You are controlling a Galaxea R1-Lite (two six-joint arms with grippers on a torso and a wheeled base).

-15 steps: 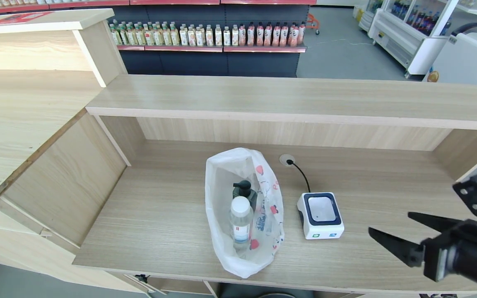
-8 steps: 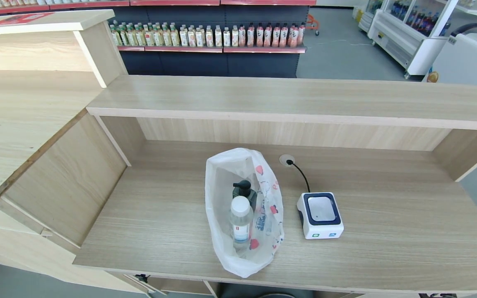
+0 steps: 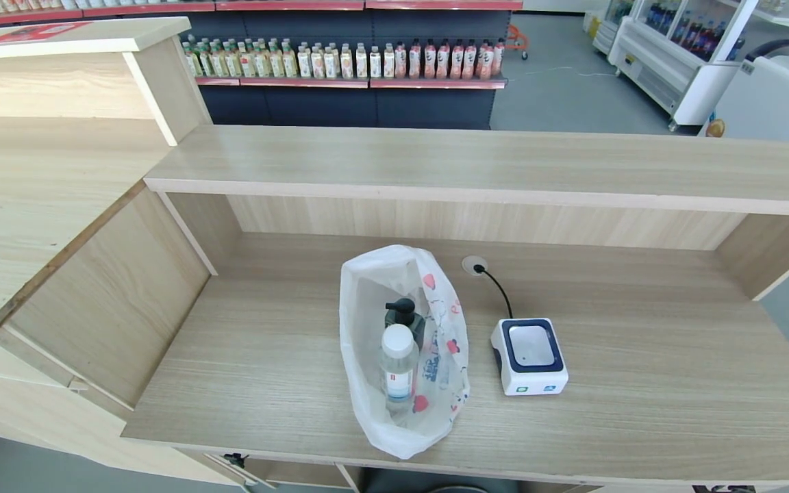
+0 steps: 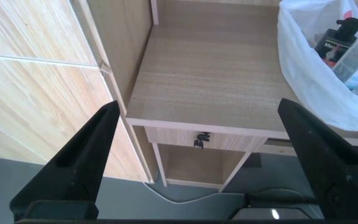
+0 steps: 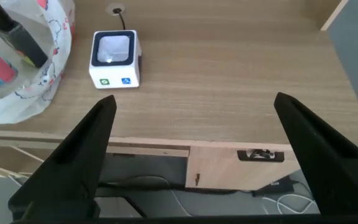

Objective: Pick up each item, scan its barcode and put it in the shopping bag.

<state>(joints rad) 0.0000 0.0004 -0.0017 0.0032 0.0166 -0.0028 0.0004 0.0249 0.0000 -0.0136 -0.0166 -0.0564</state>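
Observation:
A white shopping bag [image 3: 405, 349] with red prints stands open on the wooden counter [image 3: 641, 370]. Inside it are a clear bottle with a white cap [image 3: 398, 366] and a dark pump bottle [image 3: 405, 316] behind it. The white barcode scanner [image 3: 529, 355] sits just right of the bag, its cable running to a hole in the counter. My left gripper [image 4: 204, 155] hangs open above the counter's front left edge, with the bag [image 4: 322, 68] off to one side. My right gripper [image 5: 194, 155] is open and empty, above the counter's height before its front edge, facing the scanner [image 5: 114, 57].
A raised wooden ledge [image 3: 490, 168] runs along the back of the counter, with side panels at left and right. A drawer front with a lock [image 5: 260, 155] sits under the counter edge. Store shelves of bottles [image 3: 346, 58] and a freezer [image 3: 682, 48] stand beyond.
The right gripper, seen a second ago over the counter's right front corner in the head view, has dropped out of that view. The bag, bottles and scanner have not moved.

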